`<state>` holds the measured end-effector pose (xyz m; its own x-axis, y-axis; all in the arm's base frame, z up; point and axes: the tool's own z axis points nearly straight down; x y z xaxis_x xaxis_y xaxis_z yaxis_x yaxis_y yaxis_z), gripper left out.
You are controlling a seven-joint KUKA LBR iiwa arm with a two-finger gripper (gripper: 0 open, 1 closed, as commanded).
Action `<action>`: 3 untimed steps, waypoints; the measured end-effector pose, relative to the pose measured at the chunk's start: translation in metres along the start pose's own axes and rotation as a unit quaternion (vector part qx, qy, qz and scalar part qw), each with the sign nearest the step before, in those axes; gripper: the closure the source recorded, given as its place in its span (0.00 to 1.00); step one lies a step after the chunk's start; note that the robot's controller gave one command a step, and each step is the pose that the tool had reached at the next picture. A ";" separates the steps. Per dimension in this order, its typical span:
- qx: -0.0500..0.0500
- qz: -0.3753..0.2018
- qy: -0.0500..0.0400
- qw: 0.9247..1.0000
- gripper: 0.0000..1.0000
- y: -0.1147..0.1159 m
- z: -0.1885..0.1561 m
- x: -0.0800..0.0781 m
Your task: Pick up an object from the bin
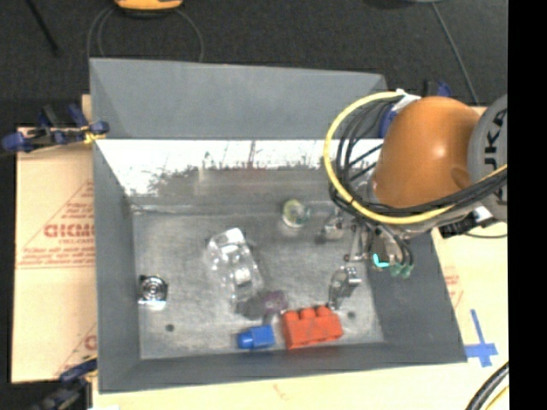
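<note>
as the bin (111,254) is read from its left, a small shiny metal piece (152,289) is found alone near the left wall. a crumpled clear plastic item (232,260) is found next, at mid-floor, with a dark lump (263,302) just below it. along the near wall a small blue block (255,339) is set just beside a red studded brick (312,326); a pale round cap (295,213) is seen apart, toward the far wall. the red studded brick is judged the likeliest pick, being nearest the claw (345,285). it is expected to be light, stiff and smooth-sided, and best taken across its two long flat faces. the claw is hung just beyond the brick's right end; no contact can be made out, nothing is seen held, and whether it is apart or together cannot be told.
</note>
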<state>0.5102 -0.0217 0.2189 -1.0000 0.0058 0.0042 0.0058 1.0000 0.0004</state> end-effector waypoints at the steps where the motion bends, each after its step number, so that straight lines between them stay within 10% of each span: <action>1: 0.001 -0.120 0.000 0.993 0.00 -0.001 0.083 0.038; 2: 0.003 -0.219 -0.016 0.976 0.00 -0.009 0.142 0.028; 3: 0.003 -0.220 -0.015 0.975 1.00 -0.010 0.141 0.029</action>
<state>0.4805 -0.0313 0.0778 -0.9054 -0.4240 -0.0233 -0.4239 0.9057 -0.0108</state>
